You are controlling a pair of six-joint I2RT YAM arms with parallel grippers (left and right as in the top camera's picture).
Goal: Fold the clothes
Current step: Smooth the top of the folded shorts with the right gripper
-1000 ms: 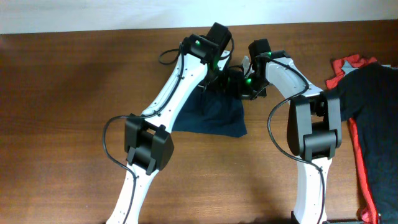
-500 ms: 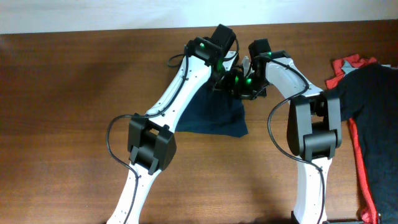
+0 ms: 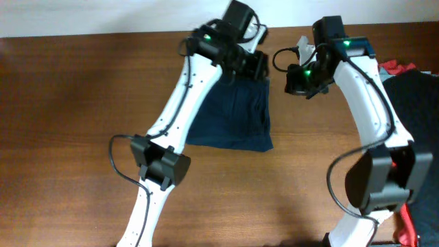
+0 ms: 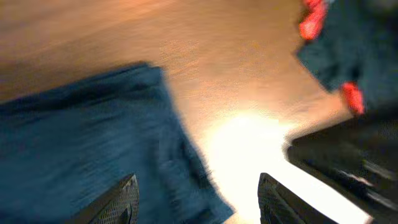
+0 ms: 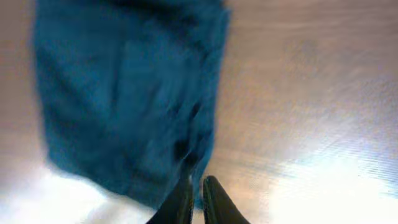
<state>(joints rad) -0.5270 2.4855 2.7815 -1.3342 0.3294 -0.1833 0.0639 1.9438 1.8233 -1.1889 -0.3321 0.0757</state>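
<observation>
Navy shorts (image 3: pixel 236 116) lying flat, brown wooden table (image 3: pixel 68 137), white strip (image 3: pixel 103 14) beyond

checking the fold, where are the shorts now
Overhead view: the shorts lie on the table near its far edge, by the left gripper, left of the right gripper.

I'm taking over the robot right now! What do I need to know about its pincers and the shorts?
Grippers: the left pincer is open and empty, up by the far edge of the navy shorts. The right pincer is shut on nothing, just right of the shorts.
Where: the shorts lie flat on the table between the arms, free of both pincers. The red garment and black shirt sit at the right edge.
Done: the shorts look folded over once.
Left: probably one more fold or some smoothing.
</observation>
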